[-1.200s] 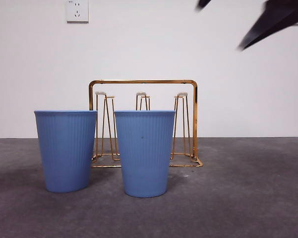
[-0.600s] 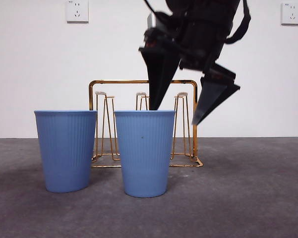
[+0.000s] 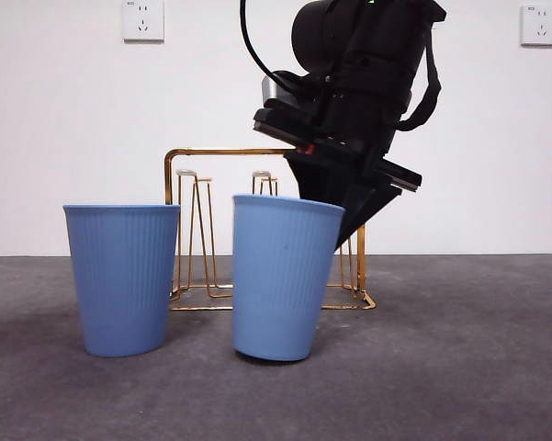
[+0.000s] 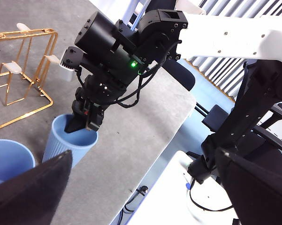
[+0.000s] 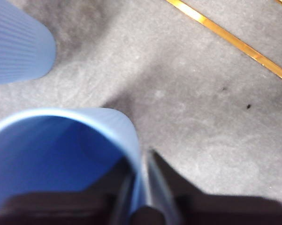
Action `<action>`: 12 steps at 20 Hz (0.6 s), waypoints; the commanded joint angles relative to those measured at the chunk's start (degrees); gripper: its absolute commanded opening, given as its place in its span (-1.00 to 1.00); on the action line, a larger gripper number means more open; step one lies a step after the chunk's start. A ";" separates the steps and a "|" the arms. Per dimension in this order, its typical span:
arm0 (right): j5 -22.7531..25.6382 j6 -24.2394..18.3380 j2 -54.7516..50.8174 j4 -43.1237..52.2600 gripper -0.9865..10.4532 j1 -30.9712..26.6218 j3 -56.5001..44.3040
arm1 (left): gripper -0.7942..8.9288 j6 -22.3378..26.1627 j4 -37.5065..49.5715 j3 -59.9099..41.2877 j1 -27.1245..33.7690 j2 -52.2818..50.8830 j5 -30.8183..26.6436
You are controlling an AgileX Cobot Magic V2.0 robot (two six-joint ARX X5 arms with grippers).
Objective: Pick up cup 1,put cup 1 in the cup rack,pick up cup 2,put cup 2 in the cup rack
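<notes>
The cup rack [image 3: 357, 257] is partly hidden by cups.

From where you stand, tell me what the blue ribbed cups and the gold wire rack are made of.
Blue ribbed cups: probably plastic, with a matte, even colour and fine moulded ribs. Gold wire rack: metal by its look, thin rods with a shiny gold gleam.

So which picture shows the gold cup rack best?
The front view: the cup rack stands upright behind both cups, though one cup and the right hand hide part of it. The left wrist view catches only one end; the right wrist view shows just a base wire.
</notes>
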 commanded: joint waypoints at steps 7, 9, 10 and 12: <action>-0.15 -3.26 -6.88 -3.45 -0.85 0.07 0.28 | 0.66 -2.45 3.04 0.17 -1.81 0.70 2.54; -0.15 -3.23 -13.90 -2.58 -0.85 0.04 0.31 | 0.66 -5.95 8.70 0.17 -2.27 0.74 6.80; -0.17 -3.17 -17.64 -1.57 -0.85 0.04 0.33 | 0.66 -7.89 12.37 0.17 -2.43 0.81 8.22; -0.24 -2.56 -26.45 1.86 -0.85 0.04 0.52 | 0.66 -13.07 21.53 0.17 -2.64 0.85 9.25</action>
